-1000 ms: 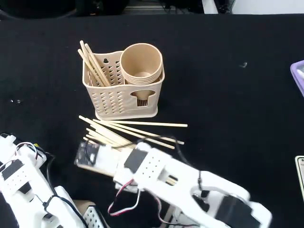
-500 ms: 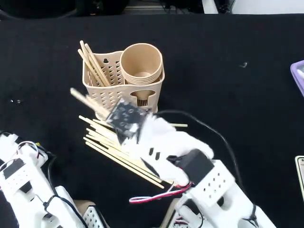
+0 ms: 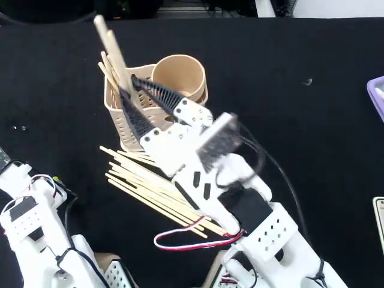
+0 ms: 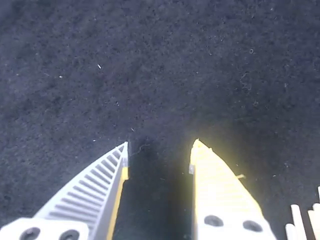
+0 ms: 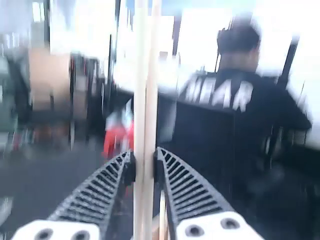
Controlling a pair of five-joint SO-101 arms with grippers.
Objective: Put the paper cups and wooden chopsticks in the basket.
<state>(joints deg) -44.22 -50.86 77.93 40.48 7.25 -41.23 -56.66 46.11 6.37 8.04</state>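
Note:
A beige perforated basket (image 3: 114, 105) stands at the back of the black table. It holds stacked paper cups (image 3: 180, 75) on its right side and a few wooden chopsticks (image 3: 107, 66) leaning in its left side. My right gripper (image 3: 128, 87) hovers over the basket's left half, shut on two chopsticks (image 3: 111, 45) that point steeply upward. In the right wrist view those held chopsticks (image 5: 145, 100) run straight up between the gripper (image 5: 144, 155) fingers. Several loose chopsticks (image 3: 144, 186) lie fanned out in front of the basket. My left gripper (image 4: 160, 150) is open just above bare cloth, near chopstick ends (image 4: 300, 220).
The left arm (image 3: 24, 222) sits low at the near left corner. A purple object (image 3: 377, 96) pokes in at the right edge. The right arm's body and red cable (image 3: 198, 237) lie over the near ends of the loose chopsticks.
The right gripper has risen from the chopstick pile with two chopsticks and swung back to above the basket, tipping them upright. The left arm has barely shifted.

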